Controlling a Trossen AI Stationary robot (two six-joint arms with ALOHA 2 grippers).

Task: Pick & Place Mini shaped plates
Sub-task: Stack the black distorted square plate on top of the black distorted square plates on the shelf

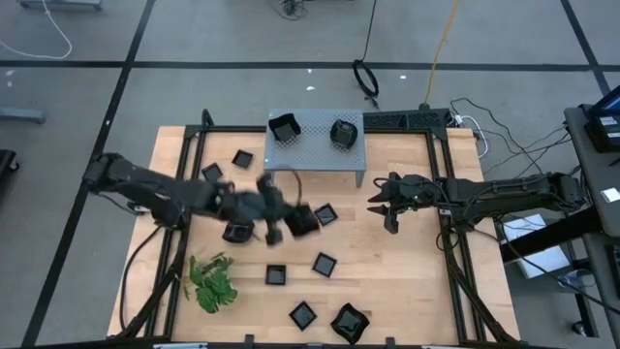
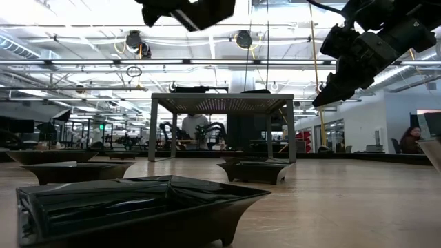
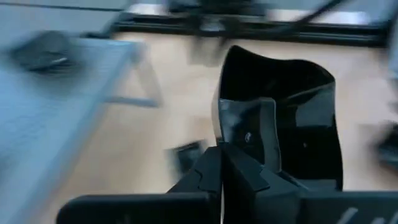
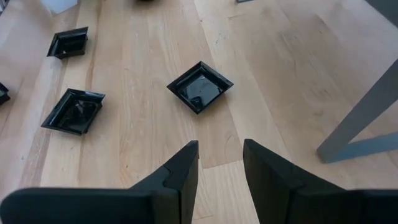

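Leftmost, relative to the grey perforated metal stand [image 1: 315,139] at the table's far middle, a green leafy sprig [image 1: 212,280] lies well toward the near left corner of the wooden table [image 1: 407,291]. Between sprig and stand, the left gripper [image 1: 287,225] hangs just in front of the stand's near left leg, its fingers pinched tight on the rim of a glossy black plate [image 3: 292,112], which the left wrist view shows tilted up on edge, clear of the wood. On the stand's top sit two more black dishes, a squarish one [image 1: 284,127] at its left end and a rounded one [image 1: 343,133] at its right. Other mini plates lie scattered on the wood: one [image 1: 242,157] just left of the stand, one [image 1: 325,213] in front of it, and several nearer the front edge, among them a small square [image 1: 324,263] and a larger wavy-edged dish [image 1: 350,322]. Right of the stand, the right gripper [image 1: 385,206] hovers above the table with its jaws partly spread and nothing between them; its wrist view shows a square plate [image 4: 199,86] flat on the wood beyond its fingers [image 4: 180,171].
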